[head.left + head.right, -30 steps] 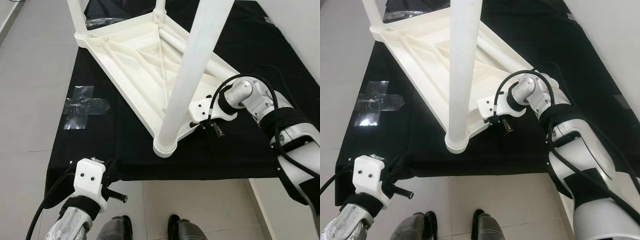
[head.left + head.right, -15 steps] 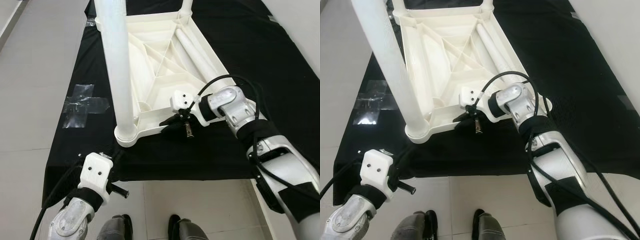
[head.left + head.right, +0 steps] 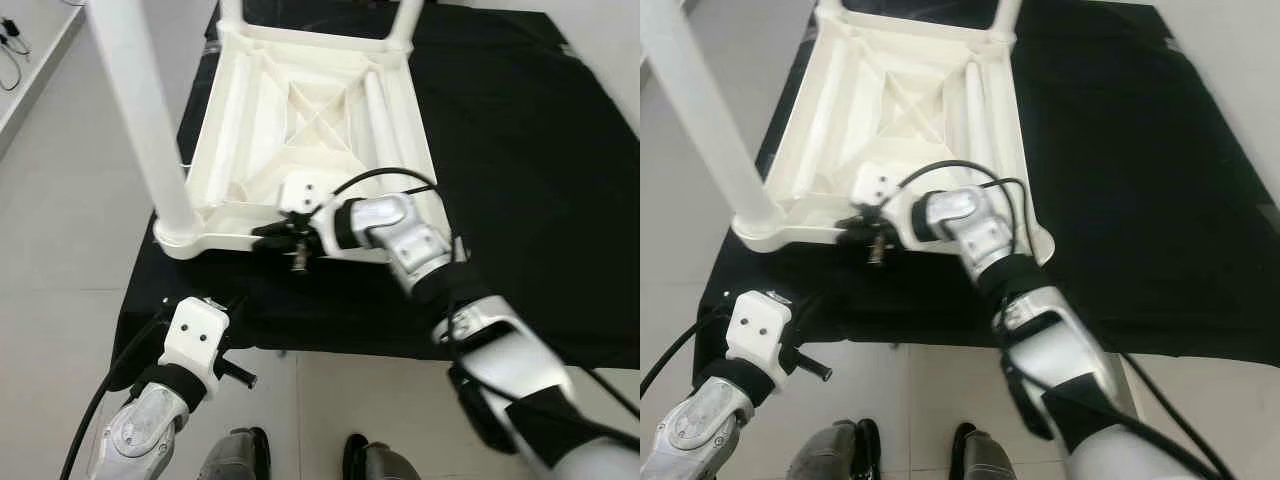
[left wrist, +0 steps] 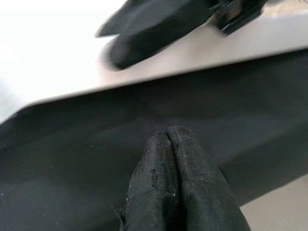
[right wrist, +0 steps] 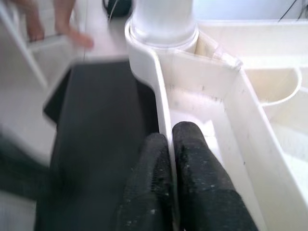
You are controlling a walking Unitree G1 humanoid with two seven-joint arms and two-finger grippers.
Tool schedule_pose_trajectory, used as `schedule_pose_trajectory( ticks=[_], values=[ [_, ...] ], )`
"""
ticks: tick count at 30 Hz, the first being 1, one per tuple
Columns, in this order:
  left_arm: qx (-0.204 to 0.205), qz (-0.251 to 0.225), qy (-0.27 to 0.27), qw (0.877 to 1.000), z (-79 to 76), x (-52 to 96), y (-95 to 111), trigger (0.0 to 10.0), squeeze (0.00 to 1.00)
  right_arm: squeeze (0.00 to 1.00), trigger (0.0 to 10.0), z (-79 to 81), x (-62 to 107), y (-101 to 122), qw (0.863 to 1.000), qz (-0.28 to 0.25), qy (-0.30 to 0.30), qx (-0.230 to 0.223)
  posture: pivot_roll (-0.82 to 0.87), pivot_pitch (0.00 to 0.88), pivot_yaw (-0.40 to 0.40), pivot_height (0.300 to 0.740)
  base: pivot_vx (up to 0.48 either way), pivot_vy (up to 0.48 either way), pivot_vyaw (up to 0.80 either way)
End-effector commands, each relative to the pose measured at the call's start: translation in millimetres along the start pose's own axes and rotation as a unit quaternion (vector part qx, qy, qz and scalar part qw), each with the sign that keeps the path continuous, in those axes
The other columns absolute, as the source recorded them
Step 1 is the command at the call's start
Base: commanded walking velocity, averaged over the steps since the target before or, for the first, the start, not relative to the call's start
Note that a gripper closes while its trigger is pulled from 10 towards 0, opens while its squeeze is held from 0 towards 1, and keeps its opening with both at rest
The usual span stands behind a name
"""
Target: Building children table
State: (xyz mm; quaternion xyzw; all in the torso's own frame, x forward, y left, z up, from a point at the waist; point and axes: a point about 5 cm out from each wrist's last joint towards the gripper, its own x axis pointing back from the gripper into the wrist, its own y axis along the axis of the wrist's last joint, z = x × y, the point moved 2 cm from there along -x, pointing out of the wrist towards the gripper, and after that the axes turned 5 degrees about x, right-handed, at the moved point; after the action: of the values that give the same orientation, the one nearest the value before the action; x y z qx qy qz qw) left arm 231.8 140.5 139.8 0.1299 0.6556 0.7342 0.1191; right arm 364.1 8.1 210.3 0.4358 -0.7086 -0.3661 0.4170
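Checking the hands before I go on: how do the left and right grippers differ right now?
The right gripper is up at the near edge of the upturned white table, its fingers pinching the rim. The left gripper sits lower, at the black cloth's front edge, its fingers pressed together holding nothing. Both have black fingers.

Silver arms; black cables; white wrist housings

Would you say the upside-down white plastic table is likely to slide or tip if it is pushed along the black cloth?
The table looks light: thin ribbed moulding. It probably slides on its flat top. Its legs stand tall, so pushing high might tip it; the right gripper pinches the low rim.
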Motion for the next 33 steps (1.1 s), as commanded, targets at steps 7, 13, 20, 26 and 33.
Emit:
schedule_pose_trajectory(
  ticks=[7, 13, 20, 26, 33],
  values=[
    [-0.012, 0.005, 0.002, 1.000, 0.9, 0.8, -5, 10.0, 0.00, 0.91, 10.0, -0.9, 3.3, -5, 0.999, 0.013, -0.047, 0.013, 0.11, 0.172, -0.031, 0.740, 0.000, 0.000, 0.00],
    [-0.011, 0.000, 0.000, 1.000, 0.6, -2.4, -5, 10.0, 0.00, 0.70, 10.0, -13.6, 38.7, -23, 0.995, 0.060, -0.063, 0.054, 0.09, 0.169, -0.031, 0.740, 0.000, 0.000, 0.00],
    [-0.011, -0.002, 0.000, 1.000, 0.6, -4.1, -4, 10.0, 0.00, 0.00, 10.0, -0.6, 58.0, -26, 0.997, 0.062, 0.012, 0.046, 0.09, 0.168, -0.029, 0.740, 0.000, 0.000, 0.00],
    [-0.010, -0.004, -0.001, 1.000, 0.2, -5.3, -4, 10.0, 0.00, 0.00, 10.0, 9.6, 67.0, -22, 0.996, 0.041, 0.066, 0.034, 0.08, 0.169, -0.030, 0.740, 0.000, 0.000, 0.00],
    [-0.010, -0.006, -0.001, 1.000, -0.7, -6.7, -4, 10.0, 0.00, 0.00, 6.0, 9.2, 63.6, -30, 0.995, 0.074, 0.064, 0.023, 0.07, 0.176, -0.040, 0.740, 0.000, 0.000, 0.00]
  ],
)
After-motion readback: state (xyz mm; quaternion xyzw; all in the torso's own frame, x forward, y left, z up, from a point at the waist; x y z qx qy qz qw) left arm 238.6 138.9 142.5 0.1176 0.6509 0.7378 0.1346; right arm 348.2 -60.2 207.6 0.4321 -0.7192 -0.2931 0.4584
